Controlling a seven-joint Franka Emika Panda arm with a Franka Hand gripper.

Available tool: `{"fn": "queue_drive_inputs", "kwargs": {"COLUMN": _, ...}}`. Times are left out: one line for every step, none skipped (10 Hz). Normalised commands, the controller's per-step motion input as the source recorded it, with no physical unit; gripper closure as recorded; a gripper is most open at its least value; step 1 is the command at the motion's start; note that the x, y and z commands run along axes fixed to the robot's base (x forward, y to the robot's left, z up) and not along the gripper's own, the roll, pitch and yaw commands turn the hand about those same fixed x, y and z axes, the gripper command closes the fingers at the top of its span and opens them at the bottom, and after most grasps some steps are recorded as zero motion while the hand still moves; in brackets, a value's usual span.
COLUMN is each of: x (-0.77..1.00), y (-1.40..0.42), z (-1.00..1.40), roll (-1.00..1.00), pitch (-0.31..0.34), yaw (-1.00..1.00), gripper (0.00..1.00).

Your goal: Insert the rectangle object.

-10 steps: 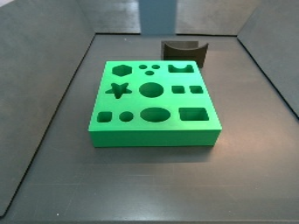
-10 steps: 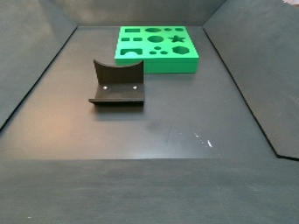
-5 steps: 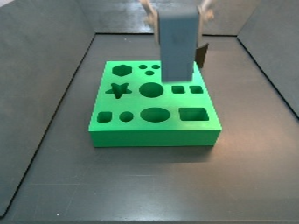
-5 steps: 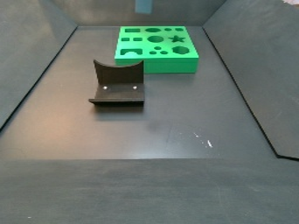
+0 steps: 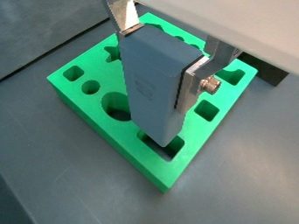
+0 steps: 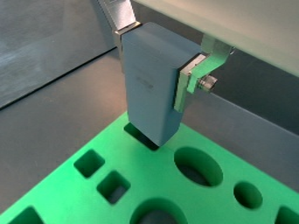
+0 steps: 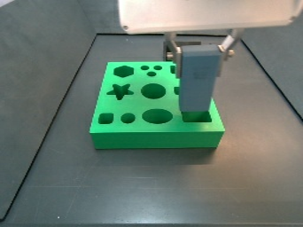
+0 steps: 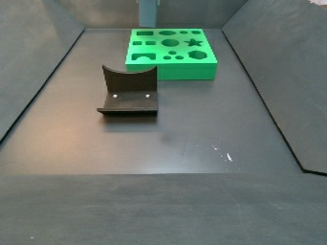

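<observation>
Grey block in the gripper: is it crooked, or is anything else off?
Nothing stands out. The gripper holds the grey block upright, its lower end at the rectangular hole of the green board. The fixture stands apart.

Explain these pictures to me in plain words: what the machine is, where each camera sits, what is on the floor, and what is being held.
This is a robot arm ending in a two-finger gripper. Two pictures come from cameras on its wrist, looking down past the silver fingers. Two come from cameras fixed beside the table. On the dark floor lies a green board with shaped holes: a star, circles, squares. The dark L-shaped bracket in a side view is the fixture, part of the rig. The gripper, above the board's near right corner, is shut on the rectangle object, a tall grey-blue block, held upright with its lower end at a rectangular hole.
</observation>
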Motion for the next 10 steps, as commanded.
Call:
{"fn": "queue_drive_inputs", "kwargs": {"x": 0.57, "y": -0.13, "z": -0.23, "roll": 0.11, "pitch": 0.18, "yaw": 0.0, "gripper": 1.0}}
{"fn": "queue_drive_inputs", "kwargs": {"x": 0.47, "y": -0.05, "z": -0.31, "roll": 0.13, "pitch": 0.107, "yaw": 0.0, "gripper": 1.0}}
{"fn": "queue_drive_inputs", "kwargs": {"x": 0.29, "y": 0.0, "z": -0.28, "roll": 0.08, "pitch": 0.044, "yaw": 0.0, "gripper": 1.0}}
{"fn": "queue_drive_inputs", "kwargs": {"x": 0.02, "y": 0.0, "z": -0.16, "roll": 0.1, "pitch": 0.011, "yaw": 0.0, "gripper": 1.0}}
{"fn": "queue_drive_inputs", "kwargs": {"x": 0.0, "y": 0.0, "z": -0.21, "roll": 0.08, "pitch": 0.0, "yaw": 0.03, "gripper": 1.0}}
{"fn": "queue_drive_inputs", "kwargs": {"x": -0.13, "y": 0.0, "z": -0.24, "roll": 0.13, "pitch": 0.0, "yaw": 0.08, "gripper": 1.0}}
{"fn": "queue_drive_inputs", "kwargs": {"x": -0.17, "y": 0.0, "z": -0.23, "roll": 0.11, "pitch": 0.0, "yaw": 0.08, "gripper": 1.0}}
{"fn": "queue_drive_inputs", "kwargs": {"x": -0.29, "y": 0.0, "z": -0.19, "roll": 0.06, "pitch": -0.037, "yaw": 0.05, "gripper": 1.0}}
{"fn": "queue_drive_inputs", "kwargs": {"x": -0.26, "y": 0.02, "z": -0.14, "roll": 0.04, "pitch": -0.033, "yaw": 0.07, "gripper": 1.0}}
{"fn": "queue_drive_inputs", "kwargs": {"x": -0.14, "y": 0.0, "z": -0.24, "roll": 0.08, "pitch": -0.01, "yaw": 0.05, "gripper": 1.0}}
